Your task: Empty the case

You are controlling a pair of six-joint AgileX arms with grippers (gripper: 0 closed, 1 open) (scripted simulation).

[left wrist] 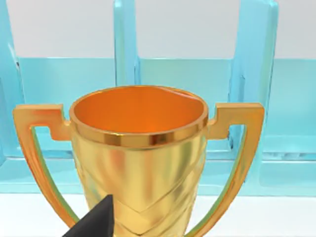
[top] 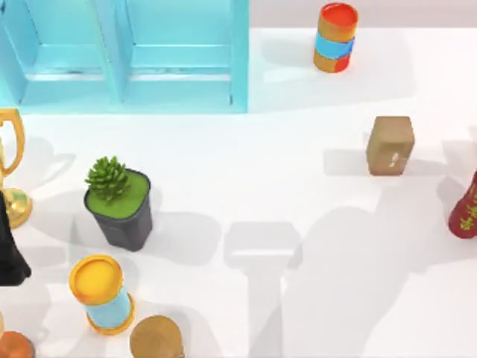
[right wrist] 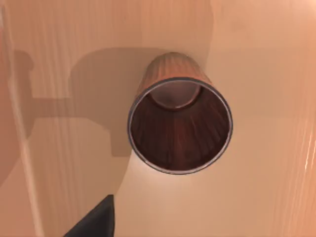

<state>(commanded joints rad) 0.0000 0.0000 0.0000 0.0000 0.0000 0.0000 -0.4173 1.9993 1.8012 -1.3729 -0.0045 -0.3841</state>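
The case (top: 179,56) fills the upper left of the top view, its open compartments facing the table. At the far left edge stands a gold trophy (top: 10,160), and just below it the left arm (top: 10,250) shows as a dark shape; the case lies up and to the right of it. In the left wrist view the trophy (left wrist: 140,163) stands close before the case (left wrist: 256,98), a dark fingertip (left wrist: 96,222) at the lower edge; whether the left gripper is open I cannot tell. The right wrist view looks down into a brown wooden cup (right wrist: 180,126).

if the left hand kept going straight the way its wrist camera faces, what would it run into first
Most likely the gold trophy, which stands directly ahead of the left hand and close. Behind it is the light-blue case, so the hand would meet the trophy first.
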